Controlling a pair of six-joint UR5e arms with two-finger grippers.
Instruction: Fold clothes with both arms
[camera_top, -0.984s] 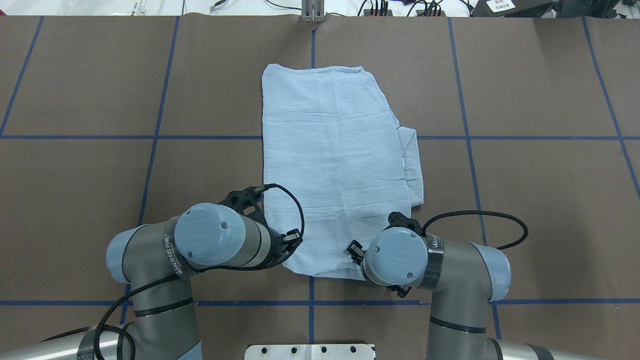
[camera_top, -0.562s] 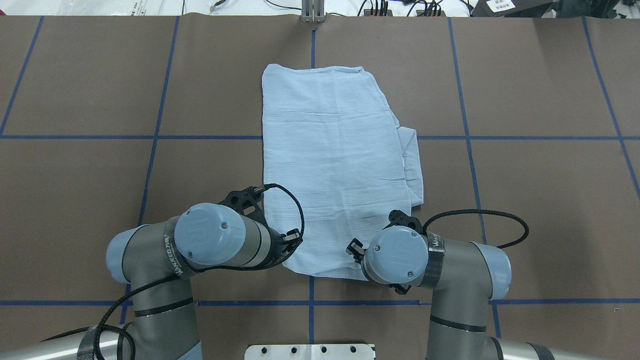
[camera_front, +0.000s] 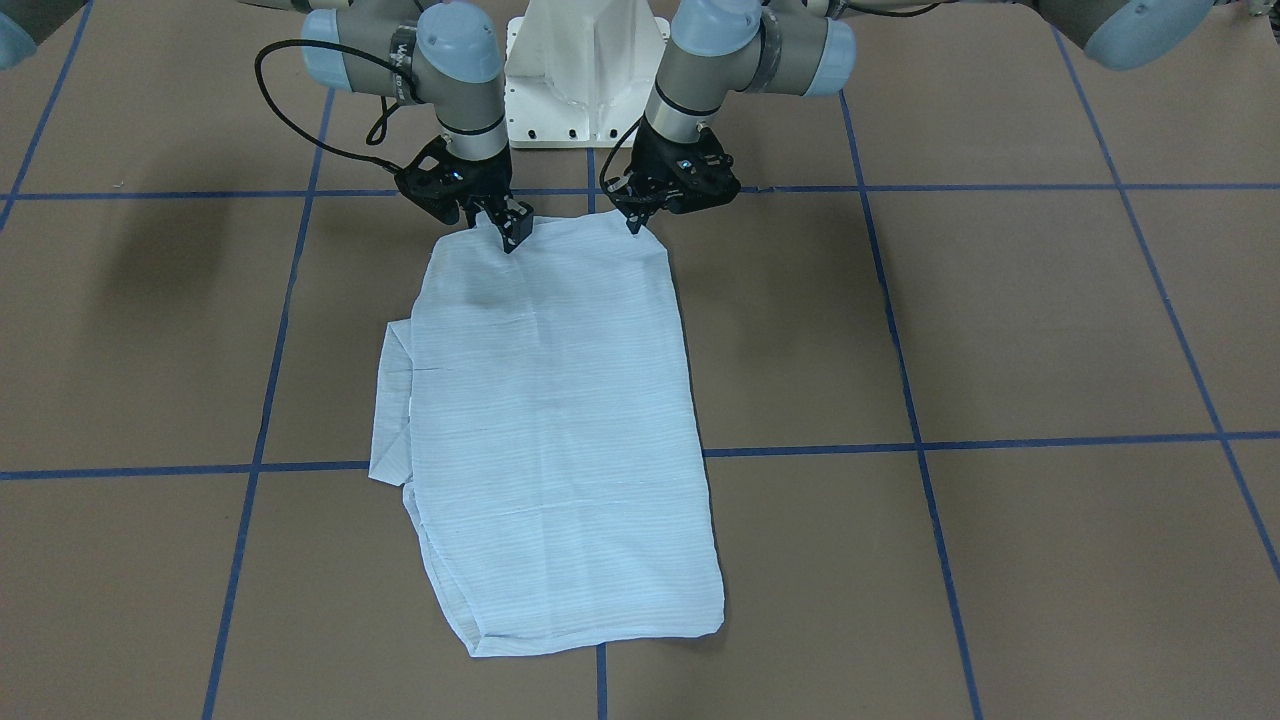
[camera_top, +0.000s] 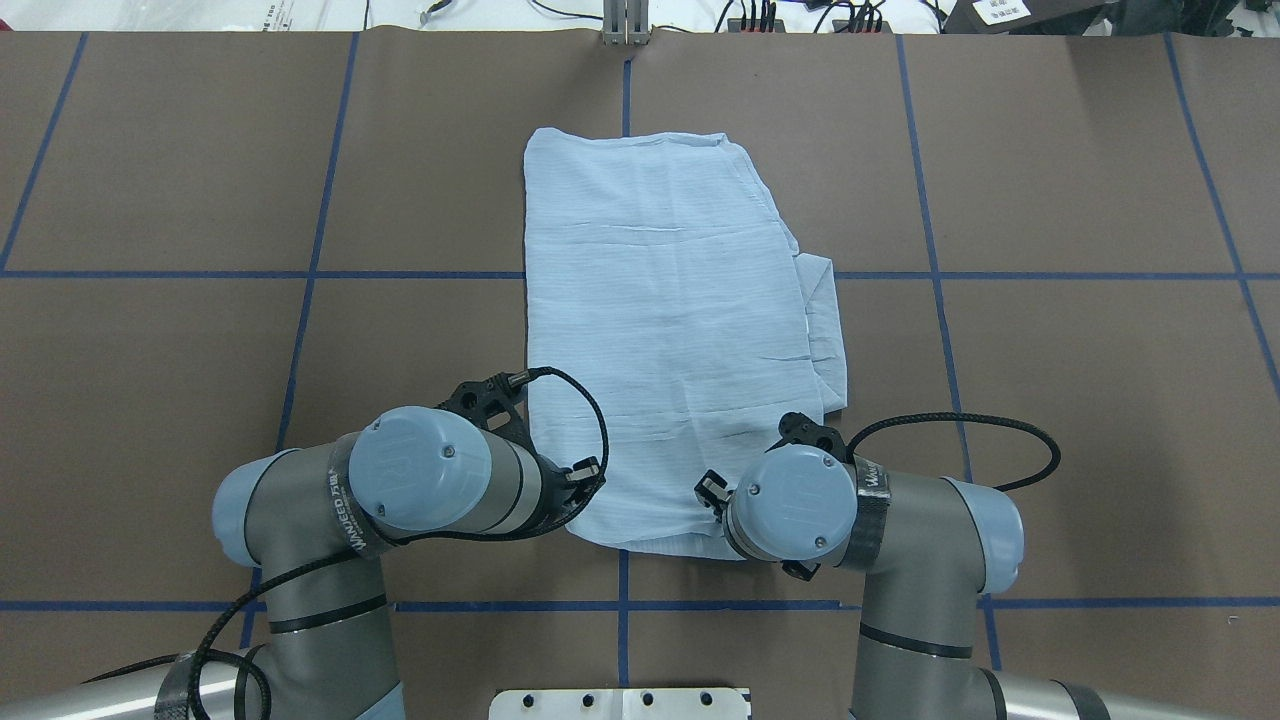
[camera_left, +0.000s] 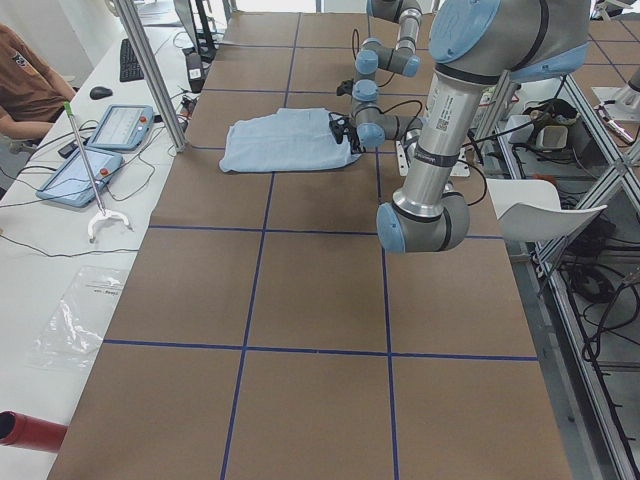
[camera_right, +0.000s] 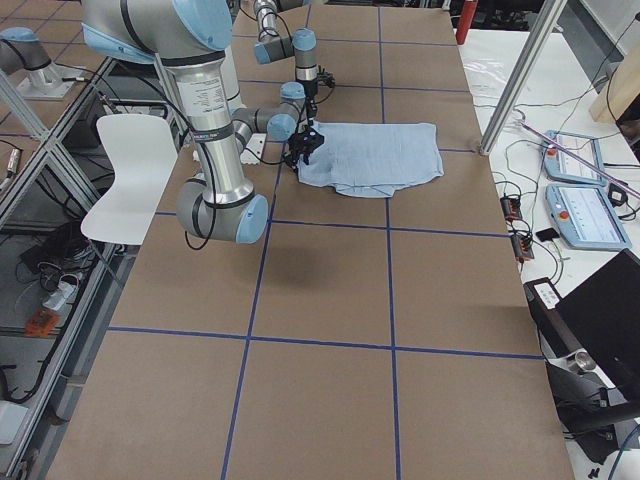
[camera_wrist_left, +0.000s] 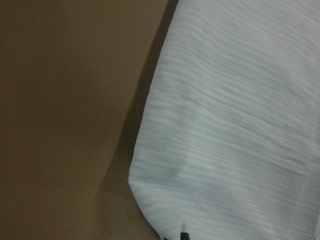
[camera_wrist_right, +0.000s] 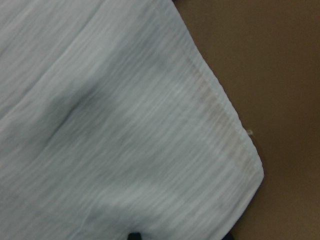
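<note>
Two near corners of the shirt (camera_top: 670, 330) are the target, so the step in hand looks like gripping the hem closest to the robot. Next, both ends should rise together and travel toward the far edge. The shirt lies as a long rectangle mid-table (camera_top: 1050, 400). The left arm (camera_top: 300, 500) and right arm (camera_top: 930, 540) bend inward, wrists pointing down. The left gripper (camera_front: 634, 218) seems to have its fingers pinched on its corner. The right gripper (camera_front: 510, 230) sits on the cloth, and its fingers are half spread.

A robotics lab: blue-taped table (camera_top: 1100, 400), teach pendants (camera_left: 120, 127).
</note>
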